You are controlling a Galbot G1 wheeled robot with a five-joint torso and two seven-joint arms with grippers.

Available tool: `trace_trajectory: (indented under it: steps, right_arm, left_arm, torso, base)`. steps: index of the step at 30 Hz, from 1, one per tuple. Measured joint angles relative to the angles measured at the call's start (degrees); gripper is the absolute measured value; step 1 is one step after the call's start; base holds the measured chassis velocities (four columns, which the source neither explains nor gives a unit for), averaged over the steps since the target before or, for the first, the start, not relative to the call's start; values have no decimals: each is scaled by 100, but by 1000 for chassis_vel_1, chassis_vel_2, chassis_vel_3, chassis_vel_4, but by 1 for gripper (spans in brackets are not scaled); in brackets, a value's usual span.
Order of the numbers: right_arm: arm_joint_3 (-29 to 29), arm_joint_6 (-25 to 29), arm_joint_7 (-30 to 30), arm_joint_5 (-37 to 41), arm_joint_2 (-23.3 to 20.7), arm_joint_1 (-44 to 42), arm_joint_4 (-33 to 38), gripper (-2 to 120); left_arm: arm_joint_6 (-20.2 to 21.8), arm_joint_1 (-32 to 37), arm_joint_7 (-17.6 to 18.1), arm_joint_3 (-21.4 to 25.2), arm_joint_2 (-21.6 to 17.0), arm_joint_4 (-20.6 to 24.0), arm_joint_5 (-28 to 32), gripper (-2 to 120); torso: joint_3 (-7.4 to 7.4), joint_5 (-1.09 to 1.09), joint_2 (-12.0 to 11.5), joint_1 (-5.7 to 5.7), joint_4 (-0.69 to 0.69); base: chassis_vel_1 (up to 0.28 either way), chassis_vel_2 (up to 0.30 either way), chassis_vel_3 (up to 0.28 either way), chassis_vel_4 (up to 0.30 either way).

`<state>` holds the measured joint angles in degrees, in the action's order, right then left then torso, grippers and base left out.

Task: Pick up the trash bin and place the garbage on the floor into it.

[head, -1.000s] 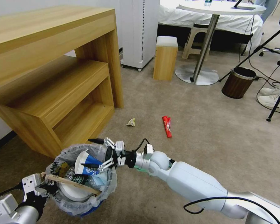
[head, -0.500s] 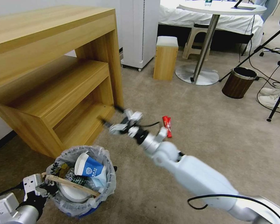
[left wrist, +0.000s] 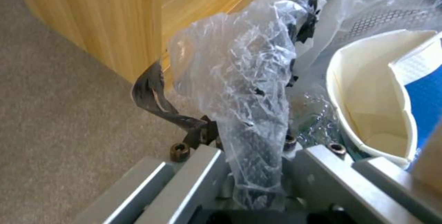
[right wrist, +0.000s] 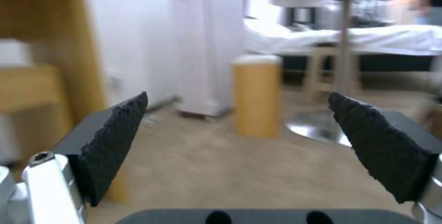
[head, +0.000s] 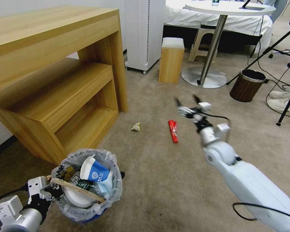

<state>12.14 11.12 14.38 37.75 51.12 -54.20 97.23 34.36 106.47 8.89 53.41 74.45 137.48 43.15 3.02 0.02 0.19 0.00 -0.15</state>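
Crinkled glossy plastic bin liner (head: 114, 190), short-pile carpet (head: 170, 180)

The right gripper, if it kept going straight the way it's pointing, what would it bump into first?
Probably the small wooden stool. The right gripper hangs open above the floor, and its wrist view looks between the jaws at that stool. Nothing seems nearer, though depth is hard to judge.

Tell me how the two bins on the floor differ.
The trash bin near the robot is lined with a crinkled plastic bag and stuffed with litter; the brown bin by the round table has a metal rim and no clear liner. The left claw grips the trash bin's rim, while nothing touches the brown bin. Both are small, round and upright.
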Motion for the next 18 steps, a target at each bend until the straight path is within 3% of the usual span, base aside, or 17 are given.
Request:
trace_trajectory:
  steps: [10,18]
  right_arm:
    - [1649,-33,185,-713,160,-1513,478,100]
    - [1994,55,187,-861,241,-1973,625,100]
  left_arm:
    - [-2,-91,-116,-149,-116,-16,-64,0]
    - [2,-133,-122,-201,-123,0,-71,0]
  torso:
    - [0,0,0,0,1]
    - [0,-2,0,0,1]
  base:
    - [0,0,0,0]
    - [0,0,0,0]
